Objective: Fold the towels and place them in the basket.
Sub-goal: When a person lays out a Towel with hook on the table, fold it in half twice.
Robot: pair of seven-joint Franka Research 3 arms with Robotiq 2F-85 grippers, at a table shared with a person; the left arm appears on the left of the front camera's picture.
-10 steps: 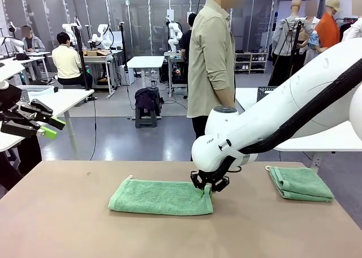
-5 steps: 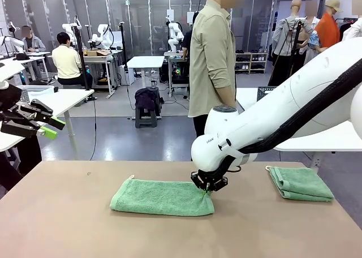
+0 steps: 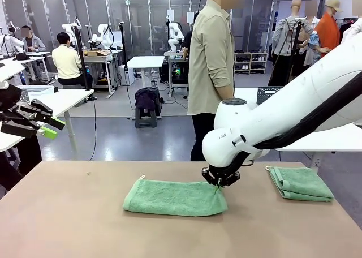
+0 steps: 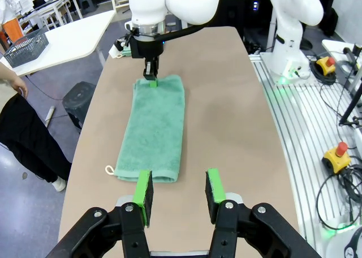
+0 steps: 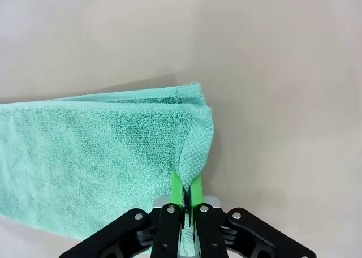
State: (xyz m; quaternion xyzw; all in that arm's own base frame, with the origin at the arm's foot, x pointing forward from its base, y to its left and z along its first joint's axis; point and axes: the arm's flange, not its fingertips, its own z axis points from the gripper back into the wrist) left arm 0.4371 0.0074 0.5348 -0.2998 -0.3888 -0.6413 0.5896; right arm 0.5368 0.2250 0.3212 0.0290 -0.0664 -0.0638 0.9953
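Observation:
A mint-green towel point(image 3: 172, 197) lies folded lengthwise in the middle of the table, its loop at the far left corner. My right gripper point(image 3: 218, 184) is shut on the towel's right end, pinching a raised corner of cloth point(image 5: 195, 150) between its green pads. A second towel point(image 3: 300, 183) lies folded at the far right of the table. In the left wrist view the long towel point(image 4: 155, 125) stretches away from my left gripper point(image 4: 179, 193), which hangs open above the table's left end, holding nothing. The dark mesh basket point(image 4: 25, 46) stands on a white side table.
A person in an olive shirt point(image 3: 210, 60) stands at the far side of the table, turned sideways. The white side table point(image 3: 317, 136) lies behind my right arm. Bare tabletop point(image 3: 68, 218) spreads to the left of the towel.
My right gripper has dragged the long towel to the right by its pinched end. The left gripper has stayed where it was.

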